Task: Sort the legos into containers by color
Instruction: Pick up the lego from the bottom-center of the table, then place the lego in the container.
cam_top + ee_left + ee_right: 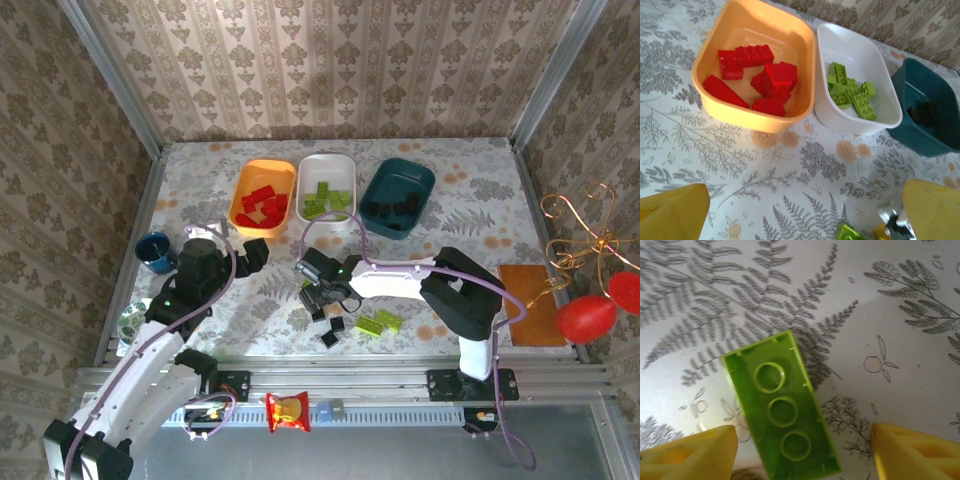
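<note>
Flowered wallpaper [330, 60] walls in a fern-printed bench [480, 200]. From above: orange tray [243, 190] holds red legos [264, 205], white tray [325, 163] lime legos [328, 200], teal tray [405, 178] black legos [392, 210]; loose bricks [337, 323] lie by the right fingers [316, 296]. Left wrist: the left fingers [675, 212] gape wide, empty, before the trays. Right wrist: the right fingers stand apart astride an upturned lime brick [782, 412], not gripping it.

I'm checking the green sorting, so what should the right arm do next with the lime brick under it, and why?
Probably close the right fingers on the lime brick. It lies underside up on the table between them, a gap on each side, so it isn't gripped yet. The white tray holds the other lime bricks.
</note>
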`<action>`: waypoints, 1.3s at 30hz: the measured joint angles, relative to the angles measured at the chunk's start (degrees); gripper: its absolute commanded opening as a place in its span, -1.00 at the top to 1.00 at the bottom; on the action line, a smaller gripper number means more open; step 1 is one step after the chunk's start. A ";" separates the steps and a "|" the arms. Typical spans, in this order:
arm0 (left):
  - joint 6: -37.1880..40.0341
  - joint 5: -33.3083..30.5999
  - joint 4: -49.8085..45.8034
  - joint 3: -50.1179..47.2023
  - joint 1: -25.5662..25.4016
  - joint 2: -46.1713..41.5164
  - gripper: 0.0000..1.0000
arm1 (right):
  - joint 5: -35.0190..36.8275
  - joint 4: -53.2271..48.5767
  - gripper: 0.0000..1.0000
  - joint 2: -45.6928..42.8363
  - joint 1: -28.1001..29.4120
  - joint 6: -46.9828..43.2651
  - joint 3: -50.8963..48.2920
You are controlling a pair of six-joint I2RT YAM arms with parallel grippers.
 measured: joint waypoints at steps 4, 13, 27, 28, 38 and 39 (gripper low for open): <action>-0.44 0.00 -1.46 -0.44 -0.39 -1.46 -1.00 | 1.03 -0.37 0.16 0.83 0.00 -1.05 0.96; -0.48 1.01 -2.95 -0.46 -0.39 -2.03 -1.00 | 0.13 3.02 0.46 -0.72 -0.81 -3.13 -0.28; -0.48 1.70 -4.57 -0.79 -11.76 2.21 -1.00 | -3.74 4.37 0.41 -1.33 -17.94 -3.19 17.81; -0.48 1.70 -4.94 -0.79 -12.90 3.02 -1.00 | -3.89 3.87 0.39 0.87 -18.64 -3.04 20.28; 0.28 4.33 -6.88 -0.70 -20.79 12.11 -0.94 | -3.98 -3.98 -0.56 14.86 -21.84 -1.46 36.26; 0.50 4.76 -7.04 -0.66 -21.49 13.20 -0.91 | -4.02 -4.02 -0.56 14.56 -21.90 -1.38 36.26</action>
